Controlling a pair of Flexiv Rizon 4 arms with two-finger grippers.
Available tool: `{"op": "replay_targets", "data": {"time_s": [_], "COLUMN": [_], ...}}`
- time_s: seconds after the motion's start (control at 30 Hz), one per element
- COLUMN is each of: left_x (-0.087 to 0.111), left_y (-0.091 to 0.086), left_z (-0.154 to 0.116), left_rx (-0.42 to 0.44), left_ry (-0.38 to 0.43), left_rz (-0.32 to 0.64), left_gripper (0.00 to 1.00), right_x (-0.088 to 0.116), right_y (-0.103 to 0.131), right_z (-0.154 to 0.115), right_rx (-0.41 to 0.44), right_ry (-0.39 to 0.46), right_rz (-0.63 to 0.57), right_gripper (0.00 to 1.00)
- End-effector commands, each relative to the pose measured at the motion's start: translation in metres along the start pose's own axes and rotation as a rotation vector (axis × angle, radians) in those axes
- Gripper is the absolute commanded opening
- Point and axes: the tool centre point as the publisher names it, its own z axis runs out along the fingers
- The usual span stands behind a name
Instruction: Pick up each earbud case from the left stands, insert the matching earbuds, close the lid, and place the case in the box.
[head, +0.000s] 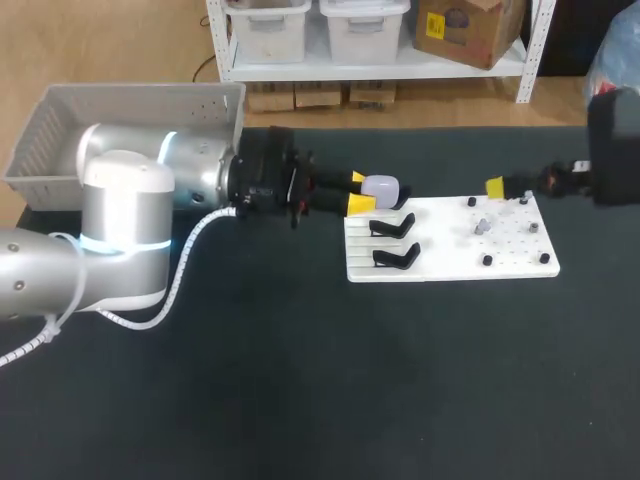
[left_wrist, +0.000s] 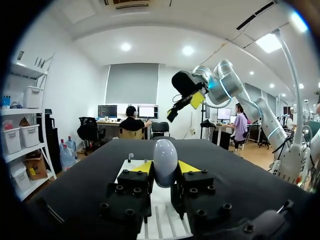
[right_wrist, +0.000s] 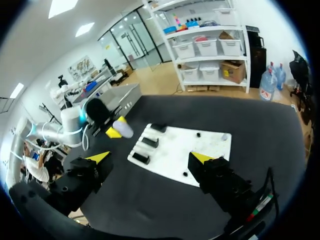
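Note:
My left gripper (head: 362, 193) is shut on a pale, rounded earbud case (head: 382, 187), held over the far left corner of the white board (head: 450, 262). In the left wrist view the case (left_wrist: 165, 162) stands upright between the yellow-tipped fingers (left_wrist: 142, 166). Two black stands (head: 394, 228) (head: 396, 257) on the board's left side are empty. Small dark and grey pieces (head: 481, 226) sit on its right half. My right gripper (head: 510, 186) hangs open above the board's far right edge. In its own view the right gripper (right_wrist: 150, 157) has its fingers wide apart, with the case (right_wrist: 123, 128) off beyond the stands (right_wrist: 150, 141).
A grey plastic box (head: 120, 120) stands at the table's far left corner, behind my left arm, and also shows in the right wrist view as the box (right_wrist: 122, 95). The black table top (head: 300, 400) stretches in front of the board.

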Motion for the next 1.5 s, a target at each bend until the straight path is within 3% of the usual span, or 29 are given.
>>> {"op": "replay_targets", "data": {"time_s": [0.03,0.6,1.07,1.5], "left_x": [0.002,0.001,0.001,0.001], "left_y": [0.002,0.001,0.001,0.001], "left_z": [0.000,-0.002,-0.002,-0.002], "left_rx": [0.000,-0.006,-0.006,-0.006], "left_ry": [-0.003,-0.006,-0.006,-0.006], "left_rz": [0.001,0.025,0.025,0.025], "left_gripper": [0.00,0.00,0.00,0.00], "right_x": [-0.002,-0.002,0.003,-0.002], "right_y": [0.003,0.055,0.062,0.059], "right_z": [0.015,0.063,0.101,0.119], "right_rx": [-0.056,-0.072,-0.043,-0.023], "right_ry": [0.025,0.135,0.202,0.229], "right_rz": [0.000,-0.029,-0.038,-0.048], "right_gripper": [1.00,1.00,1.00,1.00]}}
